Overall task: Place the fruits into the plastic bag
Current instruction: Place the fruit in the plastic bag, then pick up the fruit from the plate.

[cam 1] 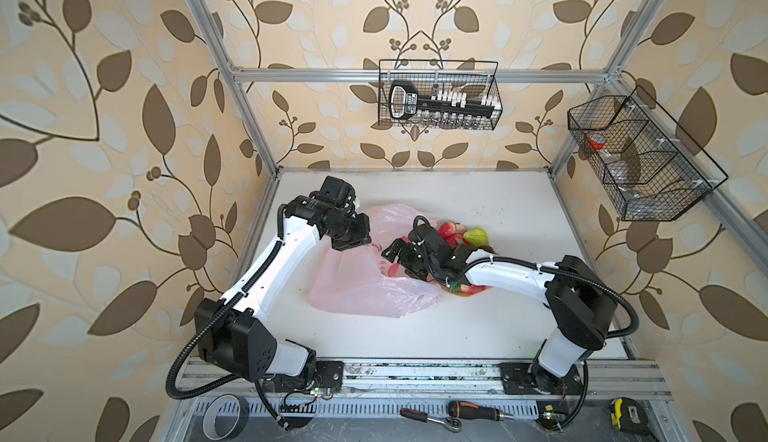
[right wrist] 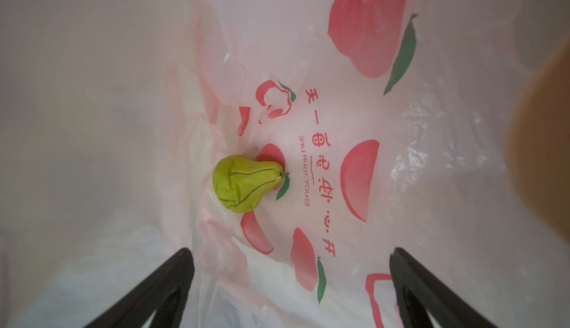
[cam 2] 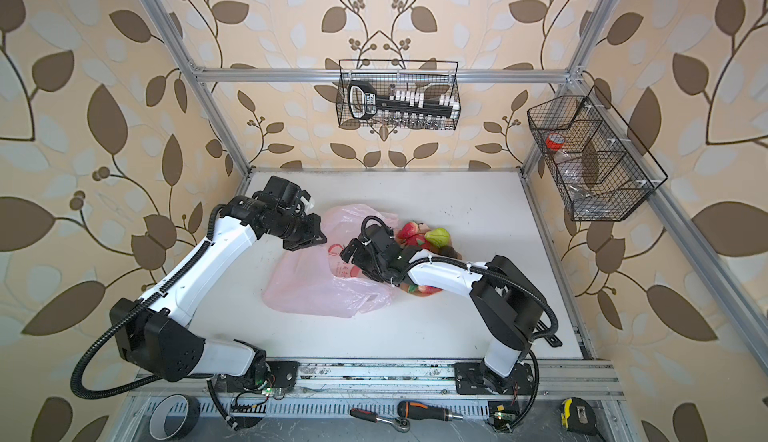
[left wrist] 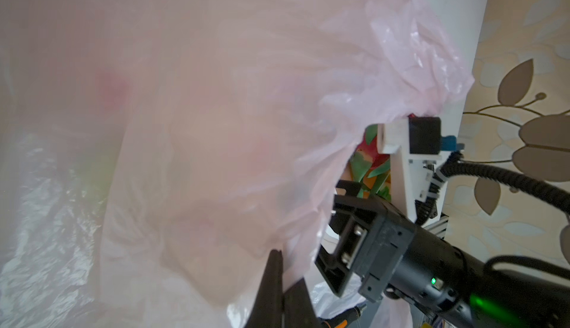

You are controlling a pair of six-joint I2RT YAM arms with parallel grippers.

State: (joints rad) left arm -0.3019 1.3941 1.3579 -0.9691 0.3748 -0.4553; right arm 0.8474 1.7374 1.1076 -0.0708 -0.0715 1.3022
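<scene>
One green pear [right wrist: 246, 183] lay inside the plastic bag [right wrist: 354, 119] — the other fruits [cam 1: 457, 234] sat heaped outside it.

The pear rested on the bag's printed inner film, ahead of the right gripper [right wrist: 291, 252], whose jaws stood wide apart with nothing between them, reaching into the bag's mouth. In both top views the bag sprawled on the white table [cam 1: 478, 327], toward 9 o'clock of its middle. At the bag's 11 o'clock edge the left gripper [left wrist: 279, 257] was pressed together on a fold of the pink film — a firm pinch. At 2 o'clock of the bag, just beside it, a round red fruit [cam 1: 446, 228] and a second green pear [cam 1: 476, 236] topped the heap, the rest partly hidden under the right arm [cam 1: 507, 273].
</scene>
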